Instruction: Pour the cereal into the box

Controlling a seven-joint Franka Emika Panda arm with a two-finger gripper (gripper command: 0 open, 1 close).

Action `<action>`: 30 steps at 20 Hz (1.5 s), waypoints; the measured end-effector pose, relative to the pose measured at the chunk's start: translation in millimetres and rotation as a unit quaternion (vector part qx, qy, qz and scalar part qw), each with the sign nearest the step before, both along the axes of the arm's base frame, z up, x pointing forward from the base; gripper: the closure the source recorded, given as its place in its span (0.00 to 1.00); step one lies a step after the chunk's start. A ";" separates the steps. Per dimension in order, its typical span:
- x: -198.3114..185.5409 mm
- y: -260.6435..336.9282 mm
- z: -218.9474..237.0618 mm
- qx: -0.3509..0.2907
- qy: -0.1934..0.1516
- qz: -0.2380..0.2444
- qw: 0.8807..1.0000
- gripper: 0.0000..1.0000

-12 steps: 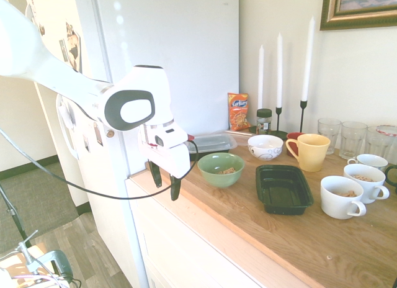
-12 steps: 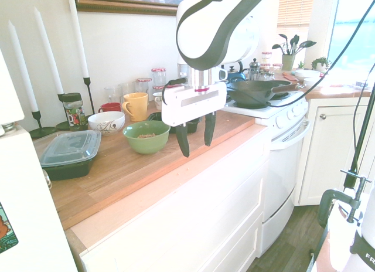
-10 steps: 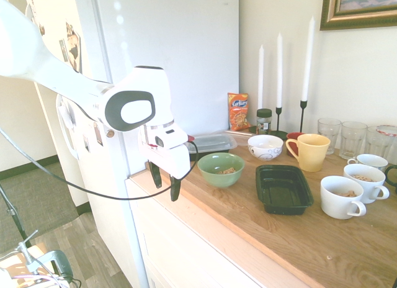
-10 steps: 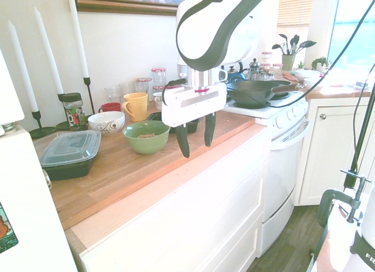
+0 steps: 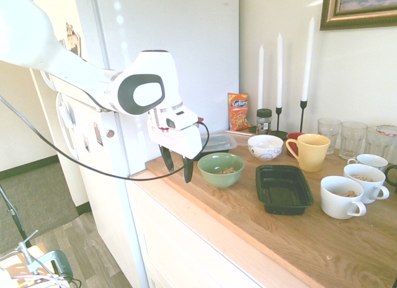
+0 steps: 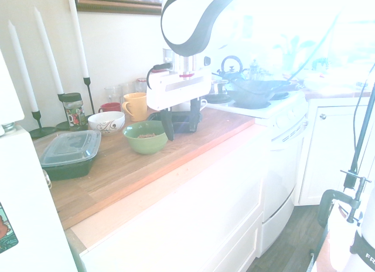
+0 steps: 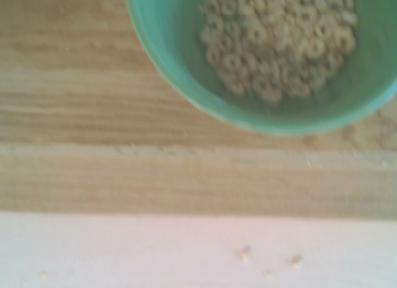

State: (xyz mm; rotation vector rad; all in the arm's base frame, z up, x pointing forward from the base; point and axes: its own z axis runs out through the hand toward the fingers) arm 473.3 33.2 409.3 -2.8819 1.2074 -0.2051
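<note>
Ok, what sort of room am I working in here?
Most likely a home kitchen: the second exterior view shows a stove with a dark pan on it, and the wooden counter holds bowls and mugs, including a green bowl of cereal.

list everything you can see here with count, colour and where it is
cereal: one heap, beige, in green bowl
box: one, black, right of green bowl in first exterior view
lidded container: one, dark, clear lid, near fridge
patterned bowl: one, white, behind green bowl
yellow mug: one, beside patterned bowl
snack packet: one, orange, by wall
candles: three, white, by wall
claw: one, black fingers, open, beside green bowl
</note>
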 end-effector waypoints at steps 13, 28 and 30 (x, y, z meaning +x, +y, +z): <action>106.8 50.7 -12.6 -0.024 -0.025 0.026 0.999 0.00; 145.1 44.2 -64.3 -0.033 -0.002 0.017 0.999 0.00; 146.0 43.7 -68.4 -0.034 -0.002 0.017 0.999 1.00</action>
